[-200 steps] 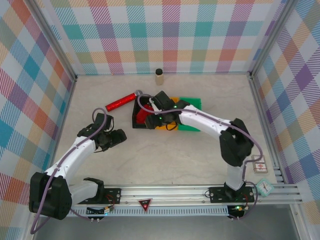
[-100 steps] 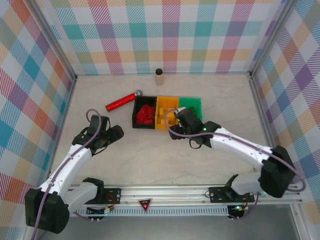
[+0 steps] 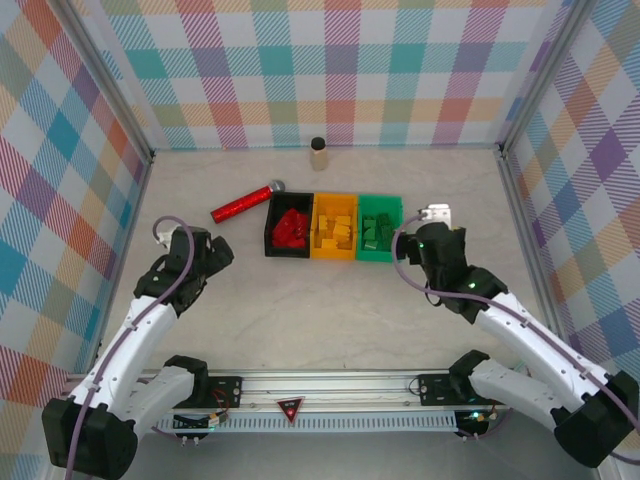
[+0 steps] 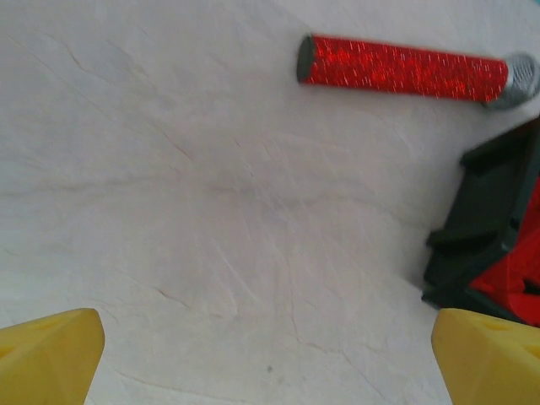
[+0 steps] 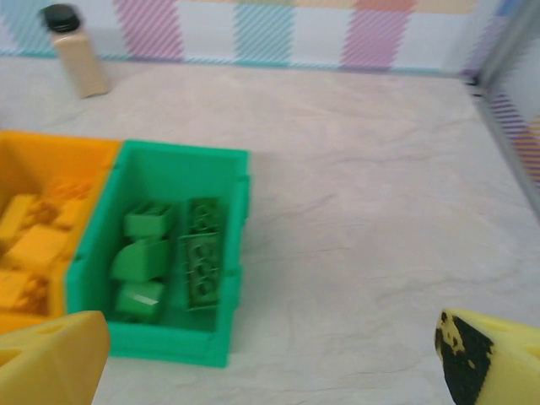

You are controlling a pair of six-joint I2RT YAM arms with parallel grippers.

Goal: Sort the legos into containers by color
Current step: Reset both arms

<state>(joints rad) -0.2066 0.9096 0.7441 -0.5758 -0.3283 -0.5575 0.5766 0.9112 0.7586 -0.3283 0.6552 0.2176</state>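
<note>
Looking from my left side across, I have my left claw (image 4: 270,354) spread wide with nothing between its yellow fingers (image 4: 51,350), hanging above the bare table (image 4: 211,211). It sits nearer to the red cylinder (image 4: 405,69) than to the corner of the black bin (image 4: 485,228). That bin holds the red legos (image 3: 291,228). The orange bin (image 5: 59,156) joined to it holds the yellow ones (image 5: 34,245), and the green bin (image 5: 181,164) at the end holds the green ones (image 5: 160,253). My right claw (image 5: 270,354) is just as wide and just as empty, set off to the right of the green bin. The tan cylinder (image 5: 80,55) stands far back by the wall.

Every brick I can see already lies in the bin of its own colour, so I judge the sorting finished or all but. The next move calls for little: a check round the bins for a stray brick, then drawing both arms home without clipping the row.
</note>
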